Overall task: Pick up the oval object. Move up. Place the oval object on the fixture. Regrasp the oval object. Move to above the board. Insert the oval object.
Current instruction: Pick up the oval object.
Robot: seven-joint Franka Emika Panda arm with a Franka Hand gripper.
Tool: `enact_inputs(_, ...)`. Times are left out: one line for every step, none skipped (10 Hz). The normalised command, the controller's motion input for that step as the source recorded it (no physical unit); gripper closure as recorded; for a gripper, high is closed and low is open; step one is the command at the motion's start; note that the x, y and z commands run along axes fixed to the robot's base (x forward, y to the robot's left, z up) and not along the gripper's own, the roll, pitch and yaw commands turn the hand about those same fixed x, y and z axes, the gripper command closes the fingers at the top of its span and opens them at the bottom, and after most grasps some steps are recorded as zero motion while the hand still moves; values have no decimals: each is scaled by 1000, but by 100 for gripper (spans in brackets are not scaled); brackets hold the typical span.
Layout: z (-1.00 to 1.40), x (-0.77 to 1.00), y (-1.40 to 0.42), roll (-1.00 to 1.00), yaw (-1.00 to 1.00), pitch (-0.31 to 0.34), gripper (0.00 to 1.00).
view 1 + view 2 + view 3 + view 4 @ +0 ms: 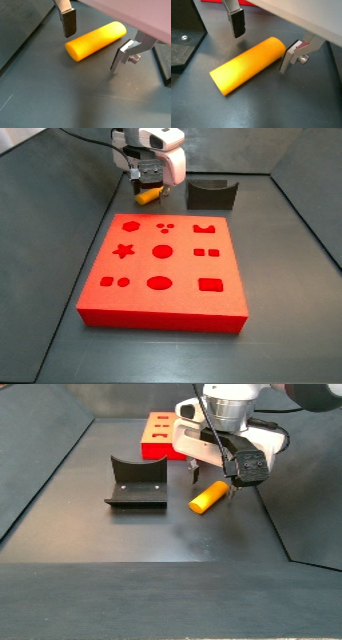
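The oval object (95,41) is a yellow-orange peg lying flat on the dark floor; it shows in both wrist views (248,66) and both side views (147,196) (209,496). My gripper (93,47) (261,47) hangs just above it, open, with one finger on each side of the peg and not touching it. In the side views the gripper (150,190) (214,482) stands over the peg. The dark fixture (210,194) (136,483) stands beside it. The red board (164,268) (163,434) lies flat with its shaped holes.
Dark walls enclose the floor on all sides. The fixture's base plate (184,47) lies close to the peg in a wrist view. A strip of the red board's edge (208,5) shows beyond the fingers.
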Motion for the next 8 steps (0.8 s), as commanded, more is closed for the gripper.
enact_inputs(-49,-89,0,-47,0,-56,0)
enact_inputs(-77,-117,0,-66,43,-81,0)
enact_inputs(-151,-151,17,-66,174,-109,0)
enact_inputs(-140,-134,0,-41,214,-101,0)
enact_inputs(-86,-37,0,-14,89,-60,0)
enact_inputs(-83,-74,0,-36,114,-76,0)
enact_inputs(-63,0,0,-17,97,-39,0)
enact_inputs(0,0,0,0,0,0,100)
